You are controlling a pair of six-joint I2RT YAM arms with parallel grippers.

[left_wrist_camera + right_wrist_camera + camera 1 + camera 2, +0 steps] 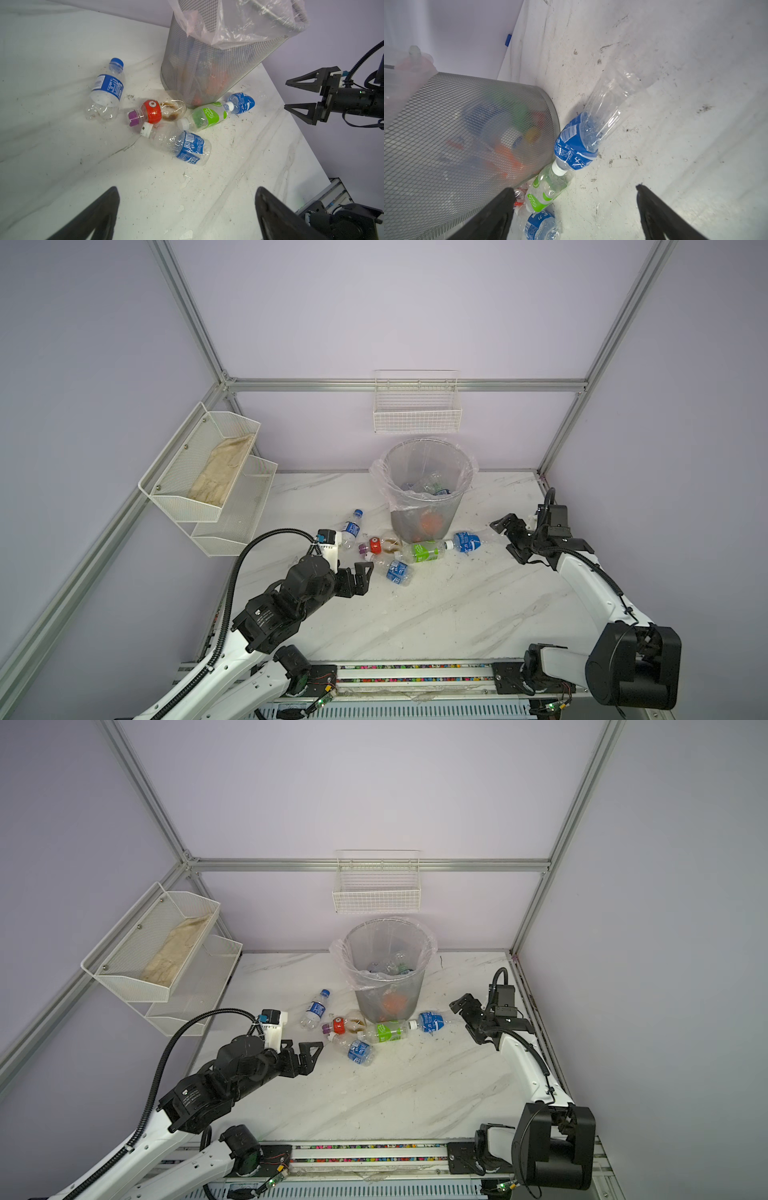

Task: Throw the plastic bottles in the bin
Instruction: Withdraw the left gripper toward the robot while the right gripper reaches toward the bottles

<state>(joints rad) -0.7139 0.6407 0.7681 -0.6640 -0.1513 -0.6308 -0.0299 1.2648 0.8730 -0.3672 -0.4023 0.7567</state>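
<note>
Your left gripper (360,576) hangs just short of the bottle cluster, its jaws spread wide and holding nothing. In the left wrist view only its two black fingertips (108,204) show, cut off by the frame edge. Your right gripper (502,537) is likewise spread wide and empty, near the cluster's right end but not touching it.

Five plastic bottles lie on their sides on the white marbled tabletop (436,626):
- nearest, a crumpled clear bottle with blue label and white cap (398,572);
- a green-labelled bottle with white cap (422,551);
- a small red-labelled bottle with purple cap (376,545);
- a second blue-labelled bottle (467,541), its white cap against the green one;
- a blue-capped bottle (352,527), lying apart at the left.

Behind them the round grey mesh bin with clear bag liner (424,512) stands upright. It holds more bottles, but the mesh and bag blur them, so you cannot count them.
</note>
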